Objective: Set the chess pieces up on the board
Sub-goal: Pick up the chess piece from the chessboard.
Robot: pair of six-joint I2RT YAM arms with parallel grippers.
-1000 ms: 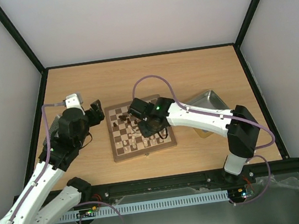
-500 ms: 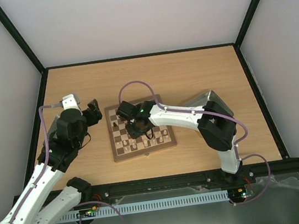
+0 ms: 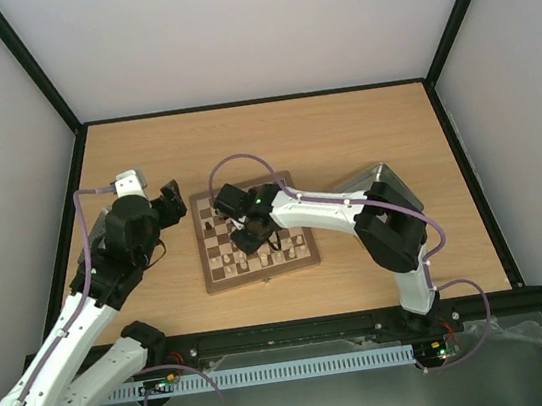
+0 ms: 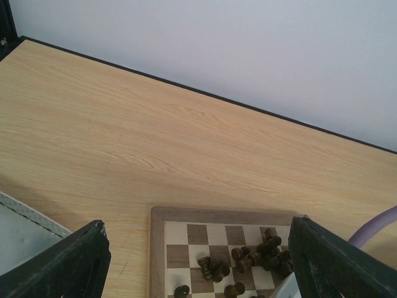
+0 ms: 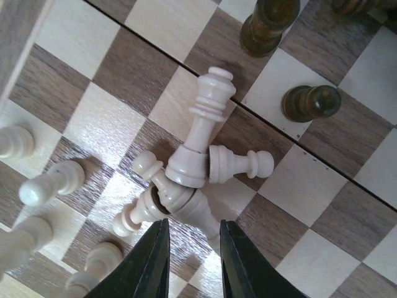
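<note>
The board (image 3: 257, 246) lies mid-table with the chess pieces scattered on it. My right gripper (image 3: 245, 229) hangs low over its left half. In the right wrist view a heap of fallen cream pieces (image 5: 200, 141) lies on the squares. The right gripper (image 5: 193, 251) is open, its fingers (image 5: 154, 264) on either side of one fallen cream piece (image 5: 208, 214) without gripping it. Two dark pieces (image 5: 309, 102) stand nearby. My left gripper (image 3: 170, 203) is wide open and empty beside the board's left edge. Its view shows the board (image 4: 160, 248) and a cluster of dark pieces (image 4: 260, 251).
A grey metal tray (image 3: 381, 183) sits right of the board, partly under the right arm. Another grey tray (image 4: 18, 231) lies under the left arm. Several cream pawns (image 5: 53, 183) stand at the board's edge. Black frame rails edge the table.
My right gripper has moved left across the board and come down over the cream heap. The left arm has hardly moved.
</note>
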